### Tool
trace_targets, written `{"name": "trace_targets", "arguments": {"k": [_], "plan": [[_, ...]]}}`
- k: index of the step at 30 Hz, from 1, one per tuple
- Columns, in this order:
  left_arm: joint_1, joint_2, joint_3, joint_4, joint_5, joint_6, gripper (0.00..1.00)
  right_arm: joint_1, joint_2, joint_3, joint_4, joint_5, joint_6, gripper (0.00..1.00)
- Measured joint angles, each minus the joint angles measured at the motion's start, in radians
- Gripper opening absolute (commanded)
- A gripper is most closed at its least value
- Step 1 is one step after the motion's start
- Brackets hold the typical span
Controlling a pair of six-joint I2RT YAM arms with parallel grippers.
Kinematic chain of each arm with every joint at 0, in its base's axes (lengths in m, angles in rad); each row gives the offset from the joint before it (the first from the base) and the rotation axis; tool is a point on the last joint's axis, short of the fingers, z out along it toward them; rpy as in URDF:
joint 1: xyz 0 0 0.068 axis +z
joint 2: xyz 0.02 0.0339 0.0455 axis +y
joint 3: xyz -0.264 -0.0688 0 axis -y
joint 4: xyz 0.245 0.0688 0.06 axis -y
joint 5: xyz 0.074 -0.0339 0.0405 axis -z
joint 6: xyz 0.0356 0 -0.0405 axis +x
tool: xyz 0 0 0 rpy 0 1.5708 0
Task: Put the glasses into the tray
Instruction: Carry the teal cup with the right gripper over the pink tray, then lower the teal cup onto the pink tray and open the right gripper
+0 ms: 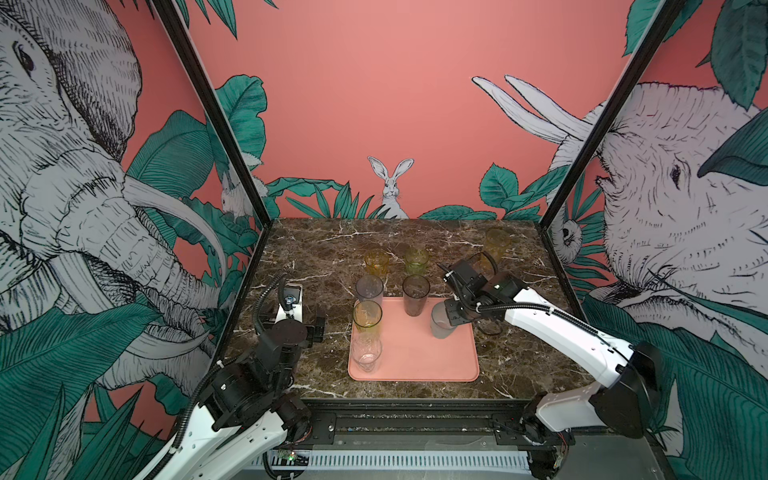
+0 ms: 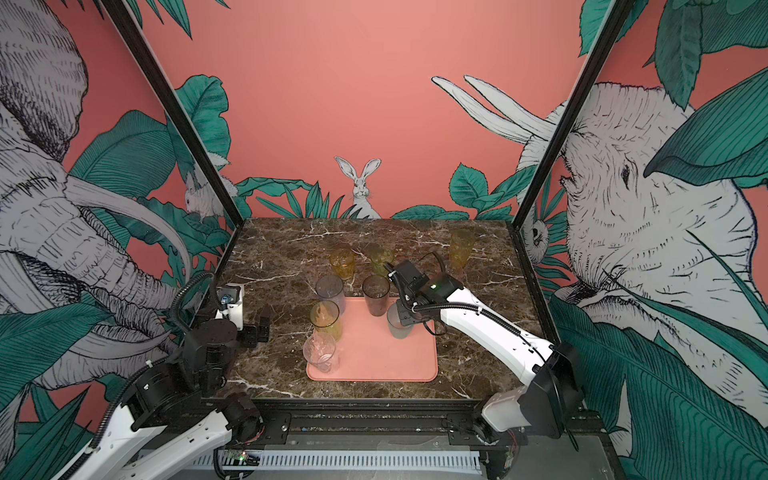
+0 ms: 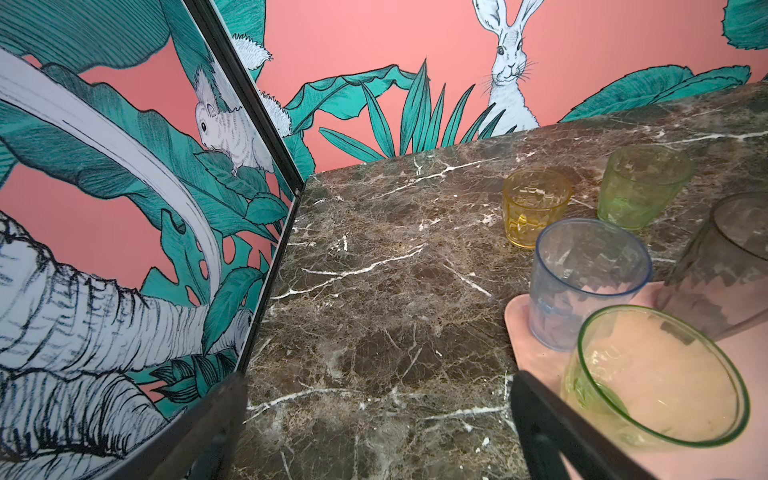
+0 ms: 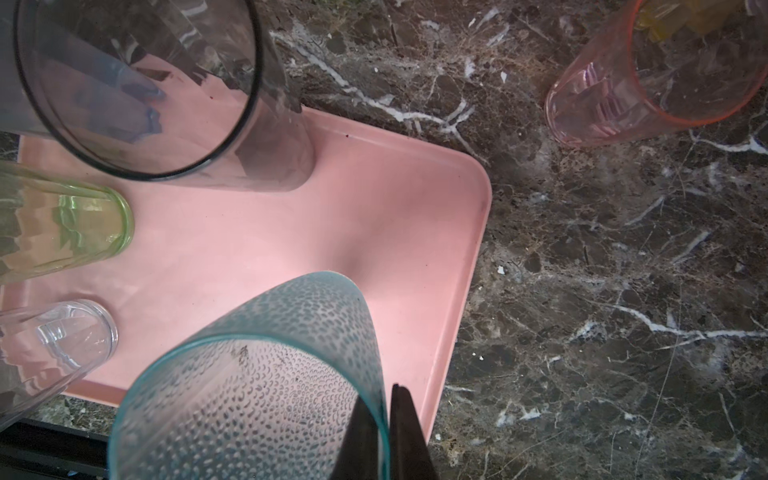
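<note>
The pink tray lies at the middle front of the marble top. My right gripper is shut on the rim of a frosted blue-grey glass, one finger inside and one outside, at the tray's far right part. A clear glass, a yellow-green glass and a grey glass stand along the tray's left side. A smoky dark glass stands at its far edge. My left gripper is open over bare marble left of the tray, holding nothing.
Off the tray stand a short amber glass, a short green glass and a tall amber glass at the back right. A pink glass stands beyond the tray's far right corner. Patterned walls enclose both sides and the back.
</note>
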Motion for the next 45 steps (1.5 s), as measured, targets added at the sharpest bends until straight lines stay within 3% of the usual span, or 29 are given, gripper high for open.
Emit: {"name": "trace_targets", "arguments": {"k": [25, 45], "plan": [[0.000, 0.000, 0.000, 0.000, 0.000, -0.002, 1.00, 0.079, 0.132, 0.000, 0.129, -0.023, 0.011, 0.00], [0.000, 0.000, 0.000, 0.000, 0.000, -0.008, 0.99, 0.084, 0.171, 0.000, 0.160, -0.024, 0.011, 0.00]]}}
